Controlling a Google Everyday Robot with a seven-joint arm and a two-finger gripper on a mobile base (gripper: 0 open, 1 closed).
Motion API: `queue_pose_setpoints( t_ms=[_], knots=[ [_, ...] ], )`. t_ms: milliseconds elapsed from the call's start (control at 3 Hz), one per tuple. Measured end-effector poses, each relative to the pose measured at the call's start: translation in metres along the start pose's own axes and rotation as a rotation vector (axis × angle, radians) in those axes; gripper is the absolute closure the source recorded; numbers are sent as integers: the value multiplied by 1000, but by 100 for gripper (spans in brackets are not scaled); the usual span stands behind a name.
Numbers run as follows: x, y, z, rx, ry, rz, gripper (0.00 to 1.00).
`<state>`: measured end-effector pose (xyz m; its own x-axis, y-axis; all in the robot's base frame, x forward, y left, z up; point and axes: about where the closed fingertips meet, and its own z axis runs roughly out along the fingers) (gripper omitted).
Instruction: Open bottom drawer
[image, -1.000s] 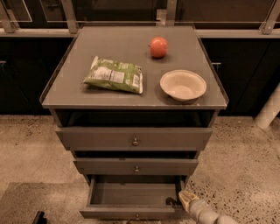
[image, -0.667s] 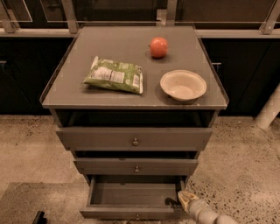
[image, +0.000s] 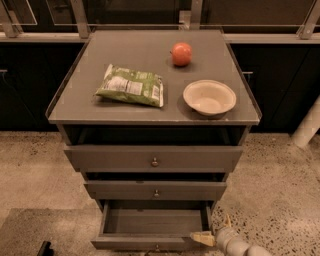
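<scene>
- btm drawer (image: 152, 222) at cabinet foot, pulled out well past the two fronts above; front edge close to frame btm.
- gripper (image: 215, 230) low right, at drawer's front-right corner; fingers (image: 202, 238) spread apart, one tip touching that corner.
- floor (image: 40, 175) open on left; to the right, arm low and pole (image: 307, 125) further back.
- on top (image: 140, 55): bag (image: 131, 86) center-left, apple (image: 181, 53) at back, bowl (image: 209, 97) near right edge.

Pale grey segmented arm (image: 236, 245); cream end effector (image: 215, 231) at lower right.
</scene>
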<state>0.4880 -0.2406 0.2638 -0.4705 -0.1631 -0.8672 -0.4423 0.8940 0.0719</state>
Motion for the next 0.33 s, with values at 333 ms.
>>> queue_pose_setpoints(
  t_ms=[333],
  knots=[
    [0,0,0,0,0,0,0]
  ],
)
